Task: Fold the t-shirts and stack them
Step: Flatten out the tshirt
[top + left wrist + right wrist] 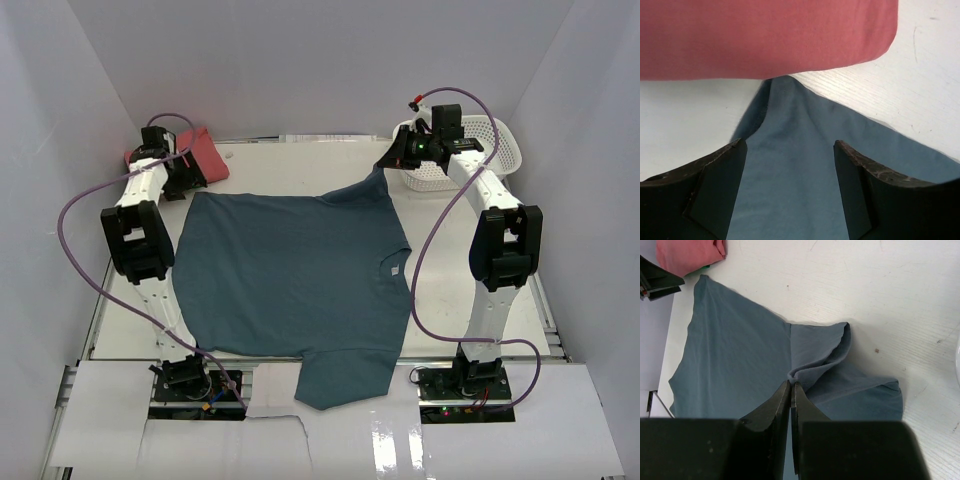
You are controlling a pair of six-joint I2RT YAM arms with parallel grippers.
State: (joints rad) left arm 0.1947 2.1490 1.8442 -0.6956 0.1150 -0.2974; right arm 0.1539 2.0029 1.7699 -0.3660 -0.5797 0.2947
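Note:
A dark teal t-shirt (290,275) lies spread flat across the table, with one sleeve hanging over the near edge. My right gripper (397,158) is shut on its far right sleeve and holds that sleeve lifted off the table. In the right wrist view the jaws (791,383) pinch a fold of the teal cloth (730,360). A folded coral-red t-shirt (195,150) sits at the back left. My left gripper (180,182) hovers open over the teal shirt's far left corner (790,130), beside the red shirt (765,35). Nothing is between its fingers (722,185).
A white lattice basket (490,150) stands at the back right, just behind the right gripper. White walls close in the table on three sides. The left arm's purple cable (80,220) loops out past the table's left edge.

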